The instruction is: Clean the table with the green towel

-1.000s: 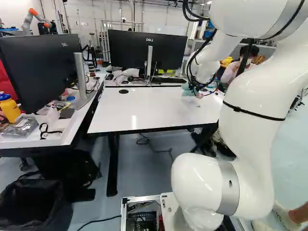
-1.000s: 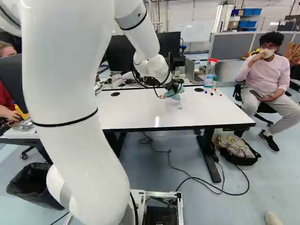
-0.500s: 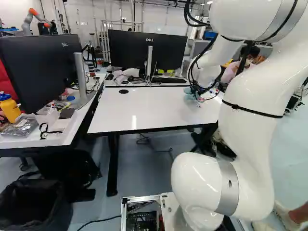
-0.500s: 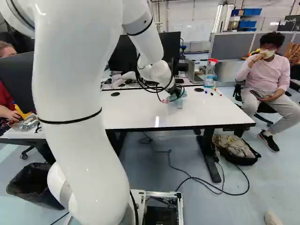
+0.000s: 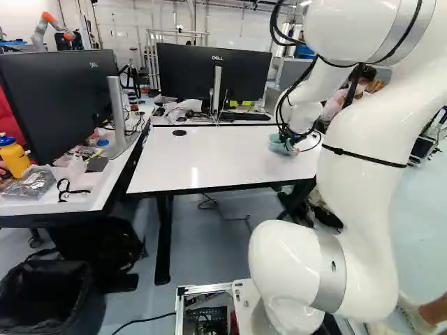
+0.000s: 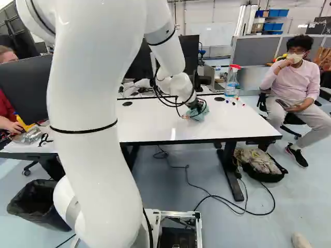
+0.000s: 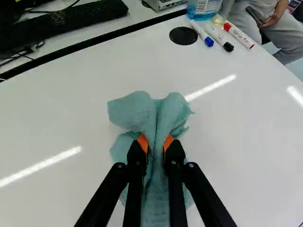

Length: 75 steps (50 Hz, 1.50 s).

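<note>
Wrist view: the fingers [image 7: 136,155] pinch the green towel [image 7: 137,109] over the desk [image 7: 71,109]. Wiping seems to be the job now; next, press and rub.

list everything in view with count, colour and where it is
table: one, white, mid-scene
towel: one, green, over table
markers: three, white, table's far corner
spray bottle: one, clear, red top, beyond markers
keyboard: one, black, behind table
monitors: two, black, left base view
yellow bottle: one, left base view
bin: one, black, floor
another robot: one, grey-orange, left base view, far back
gripper: one, black, orange pads, shut on towel
arm: one, white, above base
</note>
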{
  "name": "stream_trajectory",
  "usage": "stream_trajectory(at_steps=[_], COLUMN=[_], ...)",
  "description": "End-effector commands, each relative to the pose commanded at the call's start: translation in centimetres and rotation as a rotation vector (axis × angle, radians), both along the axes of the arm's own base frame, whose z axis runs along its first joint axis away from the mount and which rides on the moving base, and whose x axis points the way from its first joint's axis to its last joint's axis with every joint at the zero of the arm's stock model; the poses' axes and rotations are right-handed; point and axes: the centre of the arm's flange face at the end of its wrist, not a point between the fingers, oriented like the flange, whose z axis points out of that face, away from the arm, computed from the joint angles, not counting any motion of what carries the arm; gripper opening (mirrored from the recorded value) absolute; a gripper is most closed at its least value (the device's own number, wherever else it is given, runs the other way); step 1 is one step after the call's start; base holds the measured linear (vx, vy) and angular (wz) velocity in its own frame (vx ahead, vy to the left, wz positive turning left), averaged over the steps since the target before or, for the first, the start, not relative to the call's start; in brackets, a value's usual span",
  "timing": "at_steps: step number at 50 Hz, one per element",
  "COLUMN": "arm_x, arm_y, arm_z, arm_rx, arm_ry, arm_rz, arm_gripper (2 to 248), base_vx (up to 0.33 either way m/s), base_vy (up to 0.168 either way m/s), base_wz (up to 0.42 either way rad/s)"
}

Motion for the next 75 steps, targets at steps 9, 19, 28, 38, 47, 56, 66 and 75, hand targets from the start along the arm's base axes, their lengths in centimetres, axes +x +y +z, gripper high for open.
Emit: stream_trajectory(at_steps=[9, 19, 28, 38, 47, 56, 66, 75], arm_x=[0.00, -0.05, -0.24, -0.46, -0.46, -0.44, -0.44, -0.15], arm_y=[0.00, 0.02, 0.11, 0.21, 0.21, 0.20, 0.20, 0.21], arm_z=[0.00, -0.05, -0.23, -0.44, -0.43, -0.42, -0.42, -0.43], arm_rx=[0.000, 0.003, 0.016, 0.031, 0.030, 0.029, 0.029, 0.029], arm_ry=[0.000, 0.008, 0.036, 0.068, 0.067, 0.065, 0.065, 0.063], arm_rz=[0.000, 0.000, 0.000, 0.000, 0.000, 0.000, 0.000, 0.002], arm_gripper=[54, 54, 54, 54, 54, 54, 54, 54], base_vx=[0.000, 0.000, 0.000, 0.000, 0.000, 0.000, 0.000, 0.000], base_vy=[0.000, 0.000, 0.000, 0.000, 0.000, 0.000, 0.000, 0.000], base_wz=[0.000, 0.000, 0.000, 0.000, 0.000, 0.000, 0.000, 0.000])
